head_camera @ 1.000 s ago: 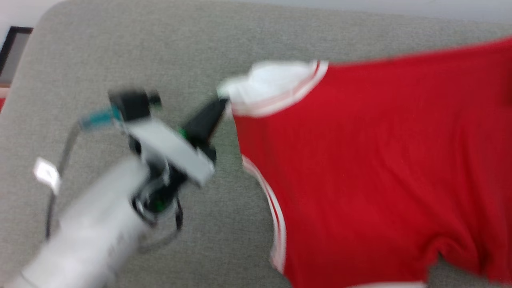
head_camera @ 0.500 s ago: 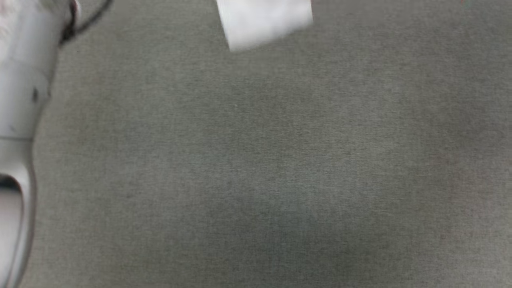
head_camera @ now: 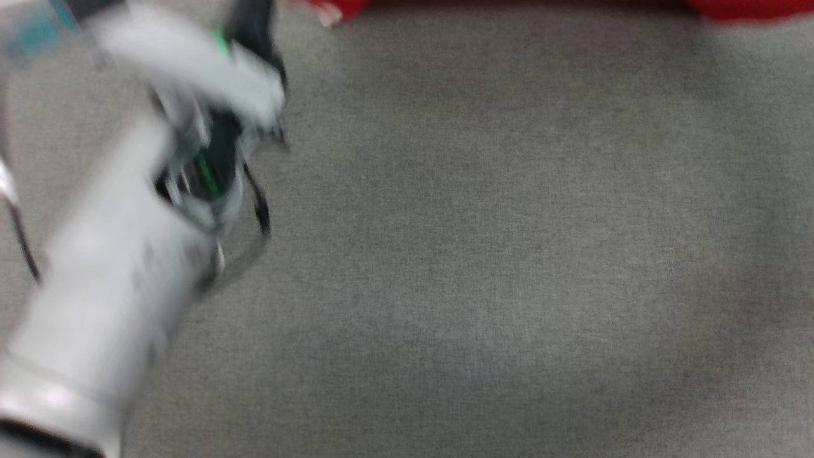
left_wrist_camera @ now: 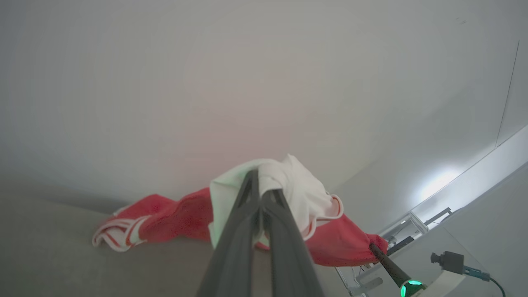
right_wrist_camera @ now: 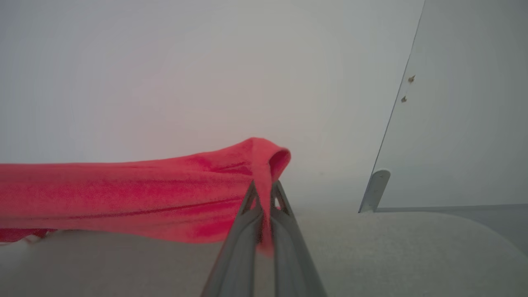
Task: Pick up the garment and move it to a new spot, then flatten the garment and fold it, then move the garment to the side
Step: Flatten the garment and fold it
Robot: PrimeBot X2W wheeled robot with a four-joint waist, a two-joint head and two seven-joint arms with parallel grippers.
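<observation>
Left gripper (left_wrist_camera: 260,185): two long dark fingers pressed together, pinching a bunched white sleeve of the garment (left_wrist_camera: 181,218), a soft red shirt with white sleeves and red-and-white striped trim; the sleeve is held up off the grey woven fabric surface (left_wrist_camera: 62,264), white cloth draping down either side of the fingers; the red body sags from it to the surface, with a striped band lying at the left end in the left wrist view.

Right gripper (right_wrist_camera: 264,187): fingers closed on a narrow fold of red cloth, which stands up above the tips; from there the red body runs leftward in the right wrist view as a long band low over the surface; contact with the surface cannot be told.

Head view badly blurred; pale forearm (head_camera: 108,305) at lower left; a thin red strip of the garment along the top edge.

Background: plain white wall (right_wrist_camera: 165,62); pale upright panel (right_wrist_camera: 462,123) at the right of the right wrist view.
</observation>
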